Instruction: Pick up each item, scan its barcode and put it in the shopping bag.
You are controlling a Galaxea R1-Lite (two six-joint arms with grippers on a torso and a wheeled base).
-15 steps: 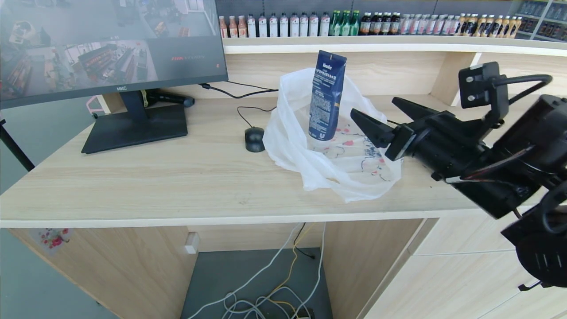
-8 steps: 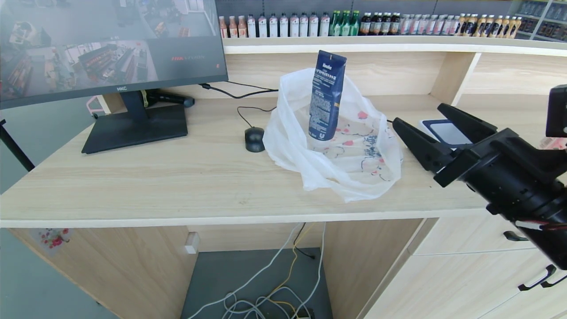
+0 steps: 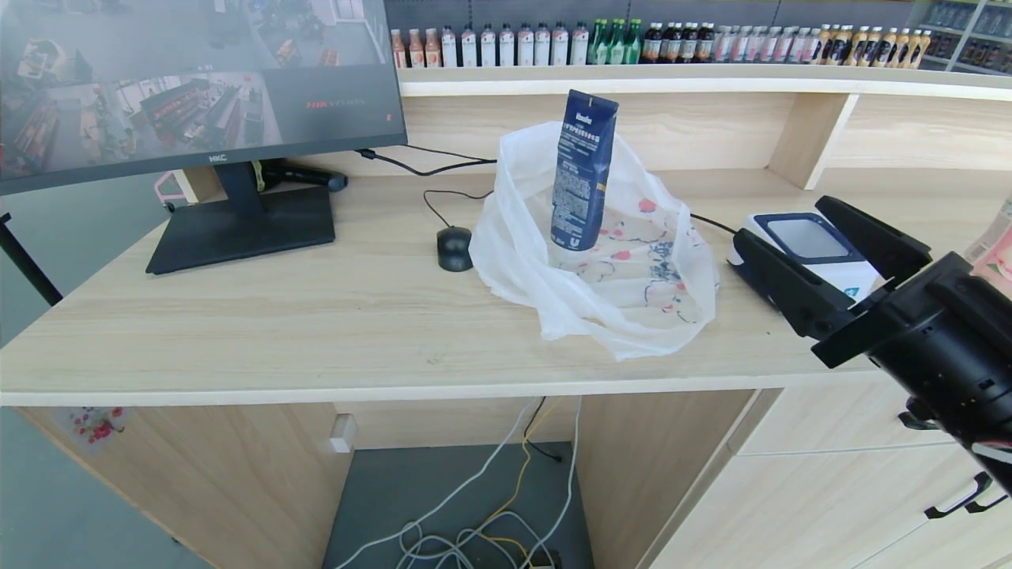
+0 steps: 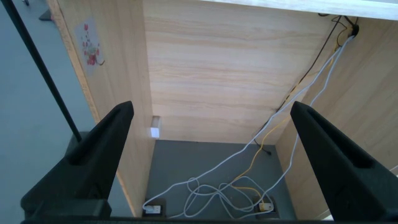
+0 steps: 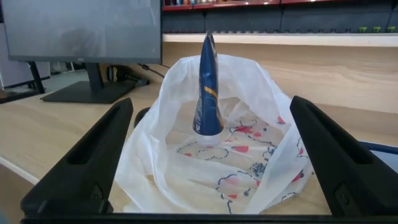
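Note:
A white shopping bag [image 3: 609, 261] with a flower print stands open on the wooden counter [image 3: 316, 316]. A dark blue tube [image 3: 583, 170] stands upright inside it, cap down; the right wrist view shows the blue tube [image 5: 208, 87] in the shopping bag [image 5: 217, 162]. My right gripper [image 3: 798, 237] is open and empty, to the right of the bag, over the barcode scanner [image 3: 802, 246]. My left gripper [image 4: 211, 155] is open and empty, below the counter, facing the wooden side panel and floor cables.
A monitor [image 3: 190, 87] on a black stand fills the counter's back left. A black mouse [image 3: 454, 247] lies just left of the bag. A pink item [image 3: 998, 253] shows at the right edge. Bottles [image 3: 656, 43] line the back shelf. Cables [image 3: 490, 514] lie under the counter.
My right gripper has drawn back from beside the bag, to the right, uncovering the scanner. The tube stays standing in the bag.

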